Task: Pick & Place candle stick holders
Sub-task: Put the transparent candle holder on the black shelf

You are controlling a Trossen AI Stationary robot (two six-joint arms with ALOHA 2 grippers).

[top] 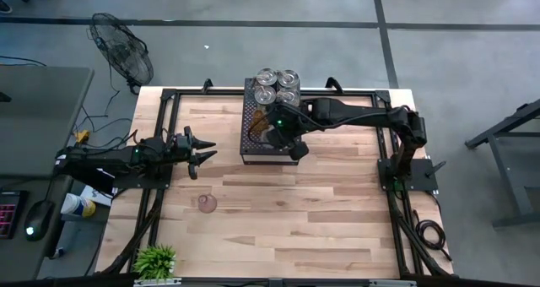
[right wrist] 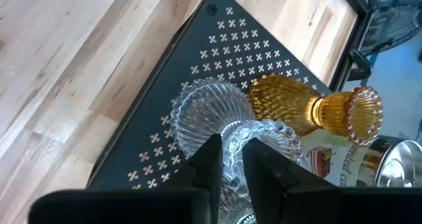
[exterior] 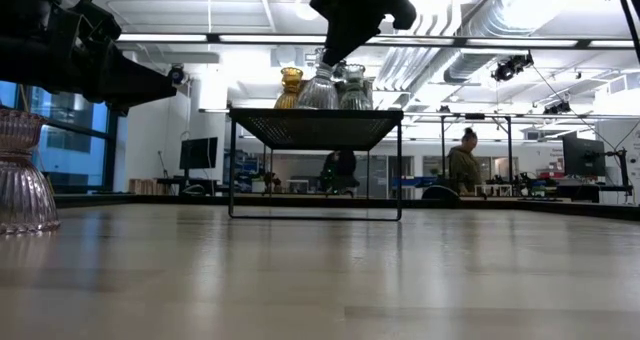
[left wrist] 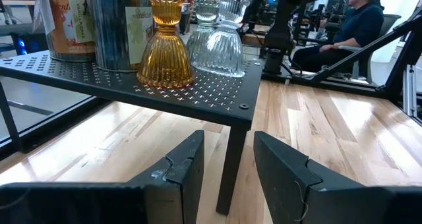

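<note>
Right gripper point(right wrist: 227, 163): you see its fingers slightly apart at the rim of a clear holder point(right wrist: 217, 115) standing on the black tray point(right wrist: 155, 141).
Amber holder point(right wrist: 310, 109): on the tray, just beside.
Pinkish holder point(top: 207, 203): on the table point(top: 337, 219).
Left gripper point(left wrist: 227, 174): fingers spread, holding nothing.

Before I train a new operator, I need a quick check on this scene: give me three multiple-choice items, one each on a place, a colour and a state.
1. Where is the pinkish glass holder?
A. on the black tray
B. on the wooden table
C. in an end effector

2. What colour is the ribbed holder nearest the tray's corner?
A. green
B. blue
C. amber

3. The left end effector is:
A. open, empty
B. shut on a holder
C. shut on the plant

B: the pinkish glass holder stands alone on the wooden table.
C: the ribbed holder on the black tray is amber.
A: the left end effector shows an empty gap.
</note>
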